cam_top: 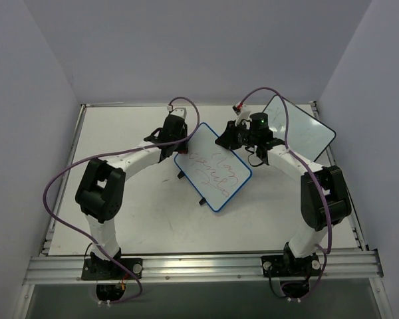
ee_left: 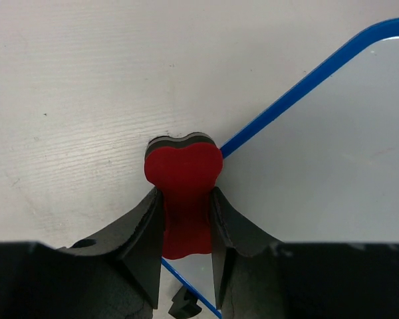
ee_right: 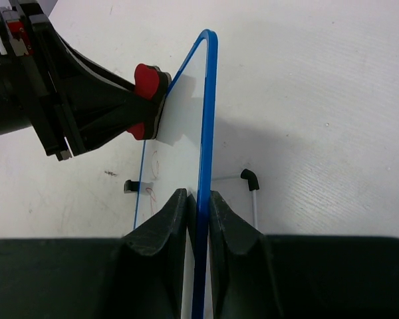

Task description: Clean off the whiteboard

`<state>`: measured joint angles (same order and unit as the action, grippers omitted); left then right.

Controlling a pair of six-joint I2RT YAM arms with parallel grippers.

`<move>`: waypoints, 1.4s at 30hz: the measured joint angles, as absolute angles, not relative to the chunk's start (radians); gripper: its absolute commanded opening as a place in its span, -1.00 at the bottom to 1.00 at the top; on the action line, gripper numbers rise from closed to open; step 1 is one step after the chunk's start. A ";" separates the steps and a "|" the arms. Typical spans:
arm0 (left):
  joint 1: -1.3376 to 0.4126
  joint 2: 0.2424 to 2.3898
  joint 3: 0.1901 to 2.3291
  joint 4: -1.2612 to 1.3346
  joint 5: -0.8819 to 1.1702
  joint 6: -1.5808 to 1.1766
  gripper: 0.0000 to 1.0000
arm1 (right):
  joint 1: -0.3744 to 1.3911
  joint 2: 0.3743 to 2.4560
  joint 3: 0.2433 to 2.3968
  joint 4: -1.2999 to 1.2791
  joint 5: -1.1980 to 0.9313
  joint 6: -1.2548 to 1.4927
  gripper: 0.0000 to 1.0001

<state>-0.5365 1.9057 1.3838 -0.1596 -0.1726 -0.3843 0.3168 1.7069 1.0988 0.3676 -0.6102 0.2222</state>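
The right claw (ee_right: pixel 198 196) is closed tight on the blue rim of the whiteboard (cam_top: pixel 216 176), which lies in the middle of the bench (cam_top: pixel 120 126). I think this is to keep the board steady while the left claw (ee_left: pixel 186 194), pinching the red eraser (ee_left: pixel 184 169) firmly, rubs at its 10 o'clock edge. The top and right wrist views show red writing (cam_top: pixel 209 166) not wiped yet, and only the right wrist view shows the eraser's dark felt meeting the board.

Bare tabletop (cam_top: pixel 139 222) lies open left and near of the blue-framed whiteboard (cam_top: pixel 213 169), while a second whiteboard (cam_top: pixel 309 136) crowds the far right.
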 measured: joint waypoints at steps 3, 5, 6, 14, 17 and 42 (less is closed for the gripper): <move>-0.562 1.900 1.375 -0.148 -0.208 -0.381 -0.95 | 0.317 1.707 1.099 0.367 -0.610 0.222 -1.00; -0.591 1.894 1.373 -0.145 -0.218 -0.378 -0.95 | 0.317 1.707 1.099 0.367 -0.609 0.223 -1.00; -0.610 1.892 1.373 -0.143 -0.227 -0.375 -0.95 | 0.317 1.707 1.099 0.367 -0.608 0.223 -1.00; -0.735 1.867 1.373 -0.125 -0.295 -0.346 -0.95 | 0.315 1.707 1.099 0.349 -0.583 0.222 -1.00; -0.776 1.859 1.373 -0.120 -0.313 -0.343 -0.95 | 0.315 1.707 1.099 0.348 -0.582 0.220 -1.00; -0.801 1.811 1.287 -0.079 -0.221 -0.382 -0.95 | 0.323 1.707 1.096 0.347 -0.562 0.203 -0.44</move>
